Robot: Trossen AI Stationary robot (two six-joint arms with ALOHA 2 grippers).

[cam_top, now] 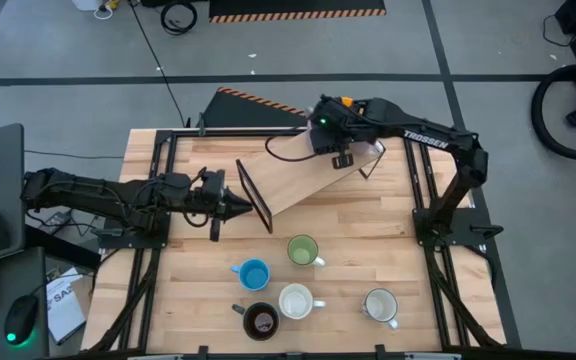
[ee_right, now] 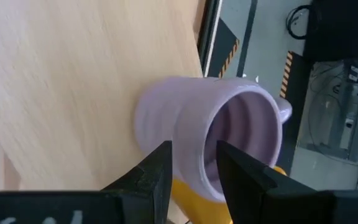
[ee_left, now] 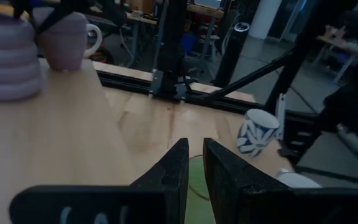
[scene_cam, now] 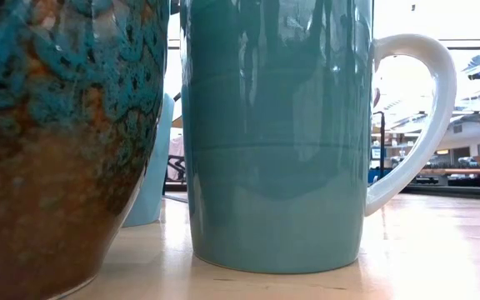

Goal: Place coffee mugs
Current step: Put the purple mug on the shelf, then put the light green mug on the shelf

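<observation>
My right gripper (ee_right: pixel 194 168) is over the far end of the raised wooden board (cam_top: pixel 298 178), part open around the rim of a purple mug (ee_right: pixel 210 134). The left wrist view shows this mug (ee_left: pixel 67 37) upright beside a ribbed purple mug (ee_left: pixel 5 59) that stands on the board. An orange mug (ee_right: pixel 185 194) shows just under the one at my right gripper. Green (cam_top: pixel 303 250), blue (cam_top: pixel 254 273), white (cam_top: pixel 296 301), dark brown (cam_top: pixel 259 320) and another white mug (cam_top: pixel 380 305) stand on the table. My left gripper (cam_top: pixel 230 207) hovers at the board's near left end, its fingers nearly together around nothing. My right gripper straddles the purple mug's wall at the rim (ee_right: pixel 191 146), on the side away from the handle (ee_right: pixel 284 112). One finger (ee_right: pixel 244 171) is inside the mouth and the other (ee_right: pixel 154 174) is outside. The fingers slant down from above. Whether the mug's base rests on the board I cannot tell.
A black frame (cam_top: pixel 253 195) carries the board's near left end. Black rails (cam_top: pixel 423 190) run along the table's sides. In the low view, two mugs (scene_cam: pixel 277 133) (scene_cam: pixel 57 142) stand right in front of the camera. Bare tabletop lies at the near left (cam_top: pixel 193 290).
</observation>
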